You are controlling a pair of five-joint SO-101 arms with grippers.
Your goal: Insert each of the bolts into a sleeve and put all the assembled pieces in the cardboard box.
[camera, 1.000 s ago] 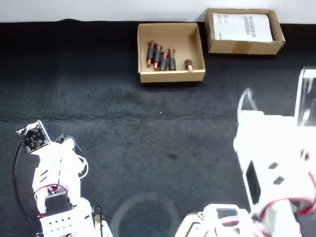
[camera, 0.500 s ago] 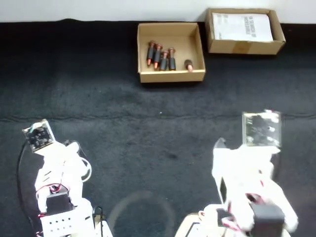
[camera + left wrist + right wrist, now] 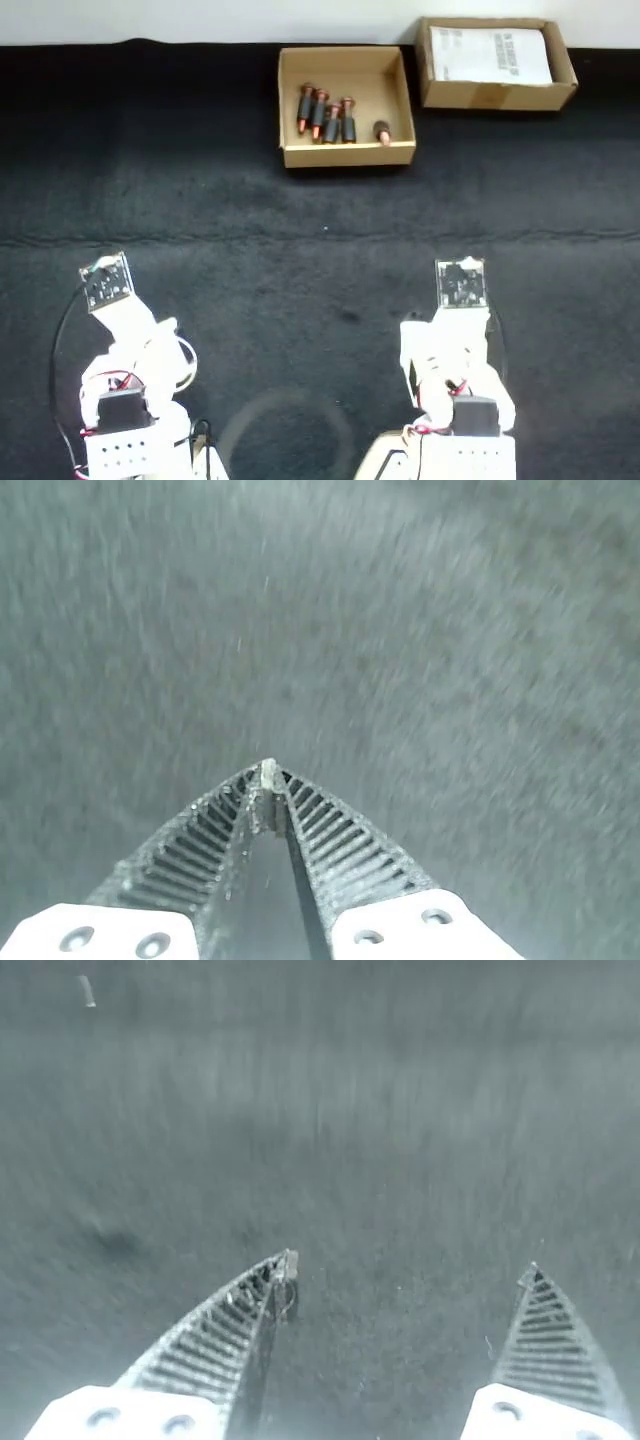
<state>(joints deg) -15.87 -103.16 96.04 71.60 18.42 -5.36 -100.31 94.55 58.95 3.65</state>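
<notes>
Where both arms sit at the near worktop [image 3: 300,260] edge: left gripper [image 3: 265,780] clenched, empty; right gripper [image 3: 410,1270] spread, empty. Far centre: cardboard box [image 3: 345,155] holding bolt-and-sleeve pieces [image 3: 325,112]; probably rigid, light, smooth; grasp across midsection.

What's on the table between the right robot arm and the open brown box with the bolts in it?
Nothing: the high view shows bare black felt mat between the right end effector and the open brown cardboard box.
</notes>
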